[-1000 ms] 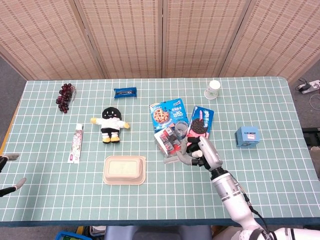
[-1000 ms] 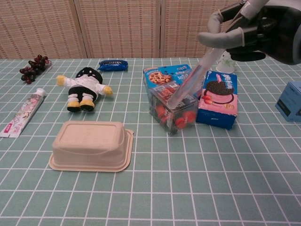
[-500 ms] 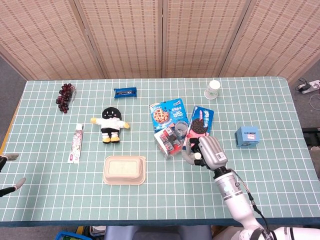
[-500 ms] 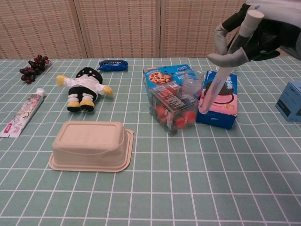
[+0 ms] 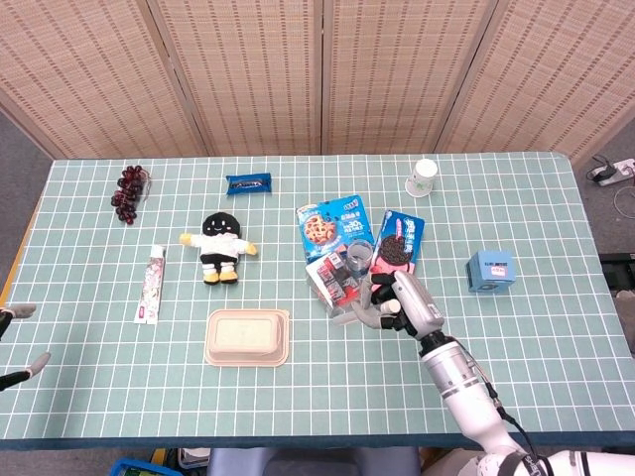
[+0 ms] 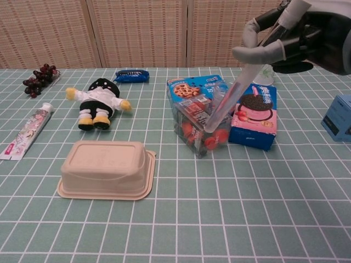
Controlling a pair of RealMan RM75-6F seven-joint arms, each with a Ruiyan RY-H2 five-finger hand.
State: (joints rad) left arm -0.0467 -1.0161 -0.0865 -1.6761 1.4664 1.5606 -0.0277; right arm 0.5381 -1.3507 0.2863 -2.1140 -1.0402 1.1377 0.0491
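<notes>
My right hand (image 5: 402, 297) hovers just right of a clear plastic box of red fruit (image 5: 335, 280). It grips a slender clear tube (image 6: 236, 93) near the top. The tube slants down to the left, and its lower end lies over the clear box (image 6: 200, 123) in the chest view, where the right hand (image 6: 296, 33) fills the upper right corner. A clear cup (image 5: 359, 255) stands behind the box, between a blue cookie box (image 5: 332, 223) and a pink cookie box (image 5: 399, 241). My left hand (image 5: 15, 342) shows only at the far left edge, fingers apart, holding nothing.
A beige lidded container (image 5: 246, 337) sits at the front, left of centre. Left of the middle lie a plush doll (image 5: 220, 248), a toothpaste tube (image 5: 151, 283), grapes (image 5: 129, 191) and a blue snack pack (image 5: 248, 182). A paper cup (image 5: 422, 178) and a small blue box (image 5: 492, 270) stand on the right.
Half a second ago the right hand held the tube nearly upright over the pink cookie box. It has tilted it back, so the lower end is over the clear box again.
</notes>
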